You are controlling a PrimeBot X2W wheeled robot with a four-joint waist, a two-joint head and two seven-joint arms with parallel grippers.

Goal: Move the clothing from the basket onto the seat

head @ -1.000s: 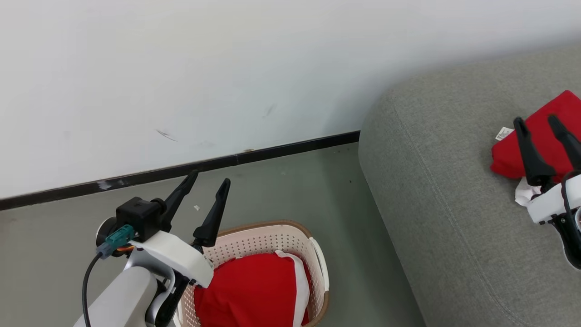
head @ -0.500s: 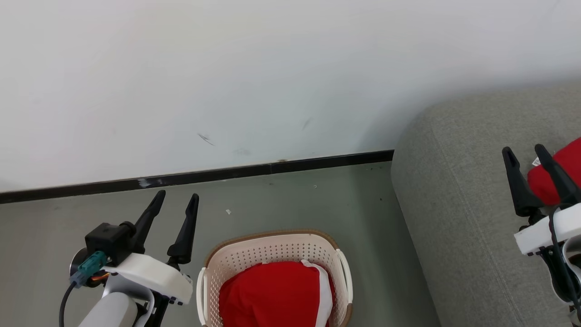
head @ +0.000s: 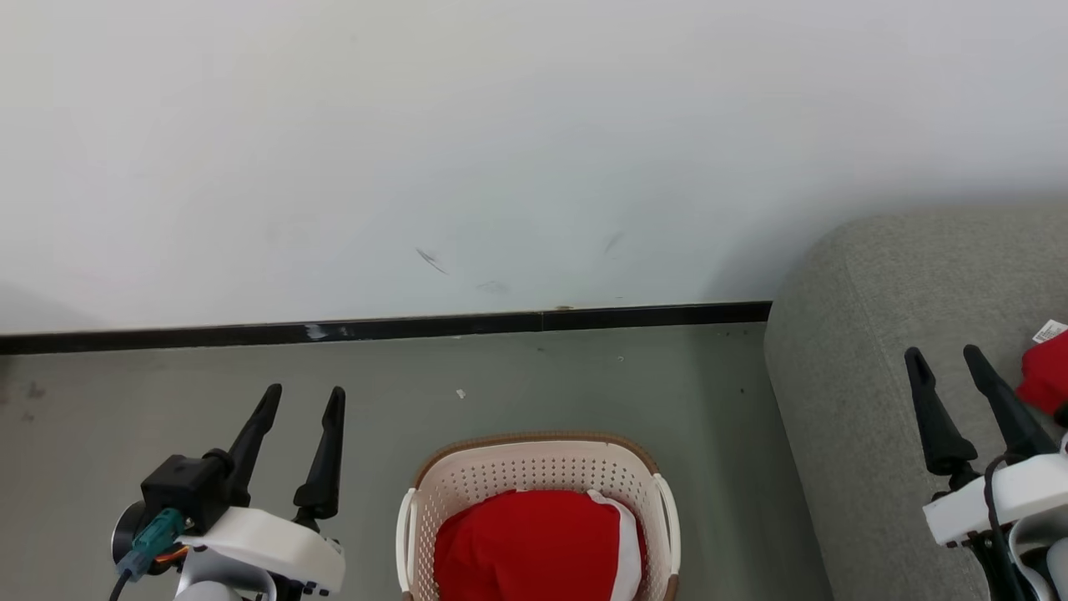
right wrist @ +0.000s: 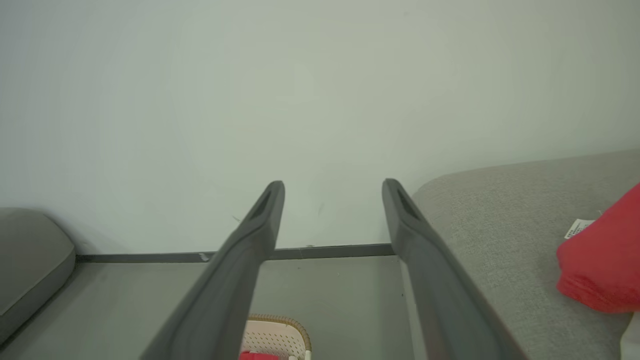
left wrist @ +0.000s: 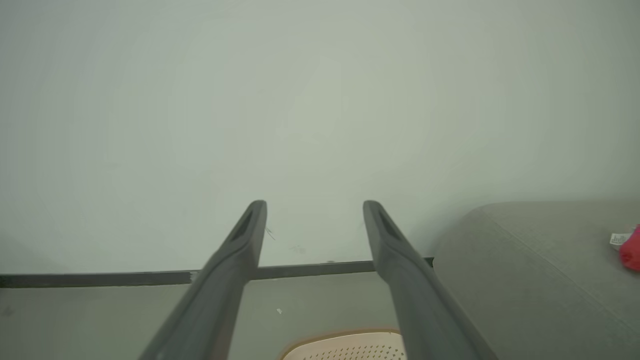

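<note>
- Left gripper (head: 304, 392): spread wide, 2 fingers apart, holding nothing, touching nothing.
- Right gripper (head: 944, 353): equally wide apart, empty, poised over the seat (head: 859, 334).
- Basket (head: 534, 440): on the floor (head: 375, 417), just right of the left gripper, well left of the right gripper.
- Red garment (head: 534, 542): piled inside the basket.
- Second red garment (head: 1047, 376) with white tag (head: 1050, 331): on the seat, just right of the right gripper, clear of its fingers.
</note>
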